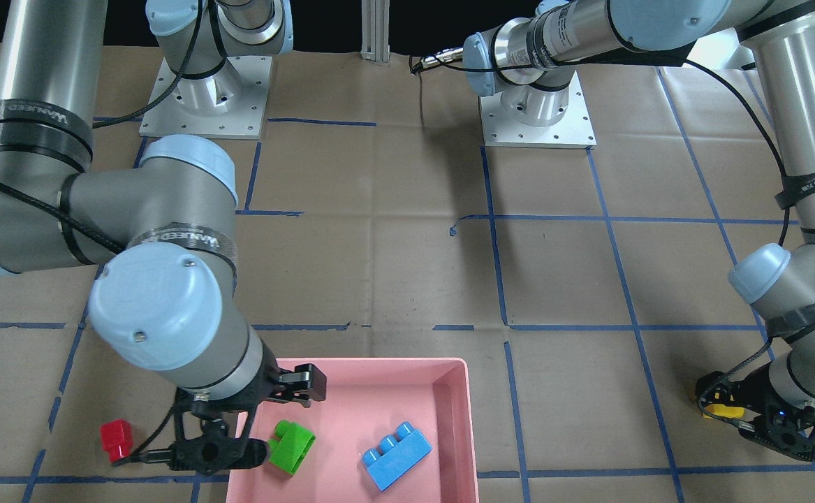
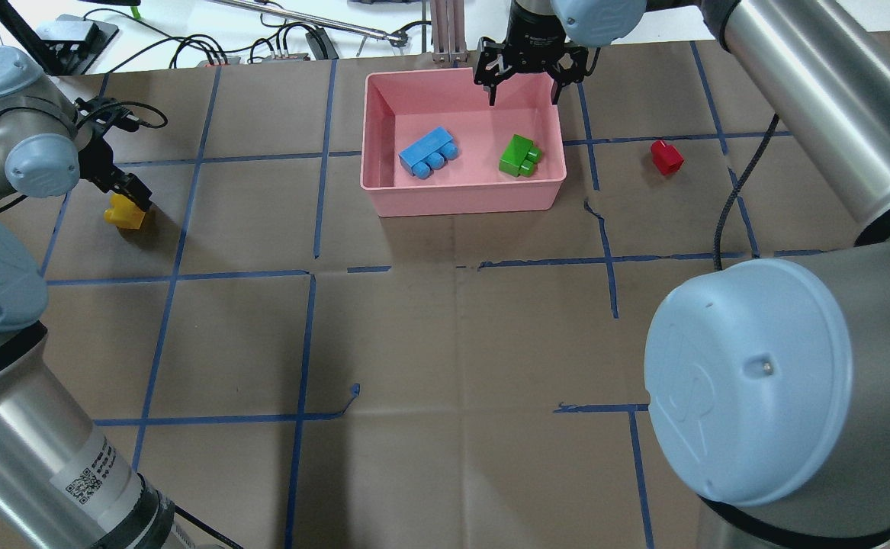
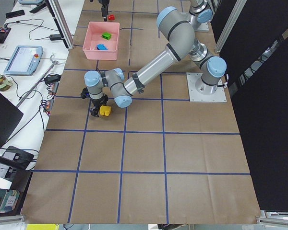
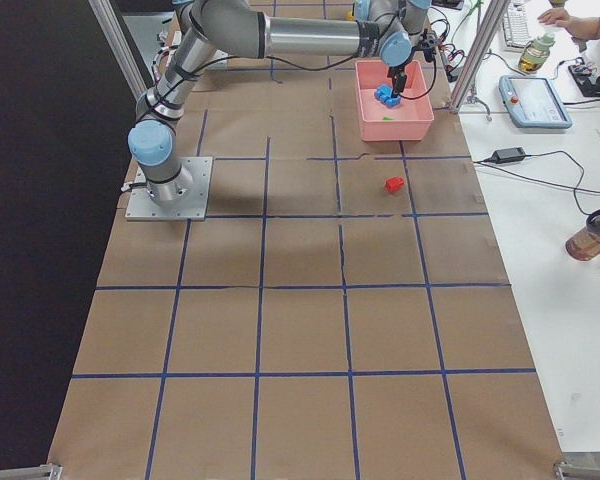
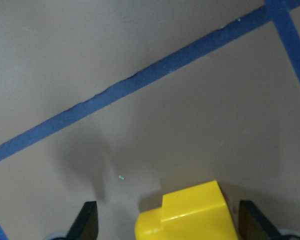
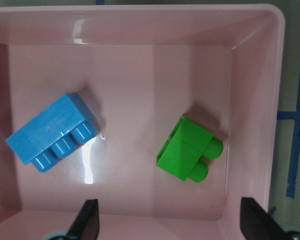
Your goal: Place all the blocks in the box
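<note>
Box (image 2: 460, 200) holds green block (image 2: 519, 155) and blue block (image 2: 425, 151); right pincer (image 2: 523, 96) and left pincer (image 5: 167, 221) both gape; strap (image 1: 182, 237) reads WANLEED.

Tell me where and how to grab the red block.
Probably come straight down with the right end effector and close on the two flat body walls of the red block, not its rounded stud. It lies alone on the table beside the box, sides free.
</note>
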Robot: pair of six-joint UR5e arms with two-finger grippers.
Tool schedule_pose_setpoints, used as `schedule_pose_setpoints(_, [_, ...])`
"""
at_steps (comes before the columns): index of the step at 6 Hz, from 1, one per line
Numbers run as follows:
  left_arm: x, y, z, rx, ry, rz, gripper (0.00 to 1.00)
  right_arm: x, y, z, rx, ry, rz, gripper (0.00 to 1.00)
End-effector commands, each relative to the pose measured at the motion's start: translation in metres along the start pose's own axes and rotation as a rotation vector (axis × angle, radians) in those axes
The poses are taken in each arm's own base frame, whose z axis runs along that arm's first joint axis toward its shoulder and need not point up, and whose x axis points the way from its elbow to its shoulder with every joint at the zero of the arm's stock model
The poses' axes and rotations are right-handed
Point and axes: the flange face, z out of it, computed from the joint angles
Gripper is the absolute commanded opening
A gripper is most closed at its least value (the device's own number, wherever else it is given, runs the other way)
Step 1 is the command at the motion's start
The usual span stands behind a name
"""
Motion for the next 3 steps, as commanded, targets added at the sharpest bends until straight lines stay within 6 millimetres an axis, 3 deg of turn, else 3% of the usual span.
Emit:
schedule_pose_setpoints(1, [0.004, 0.001, -0.003, -0.018, 0.028, -0.032, 0.32, 0.081, -0.012, -0.012, -0.03, 0.004, -0.089, 1.0])
schedule_pose_setpoints(2, [0.011, -0.004, -0.017, -0.037, 0.05, -0.114, 0.1, 0.13, -0.02, -0.016, -0.024, 0.002, -0.143, 1.0])
schedule_pose_setpoints(3, [0.014, -0.004, -0.036, -0.043, 0.063, -0.128, 0.0, 0.161, -0.027, -0.017, -0.003, 0.002, -0.222, 1.0])
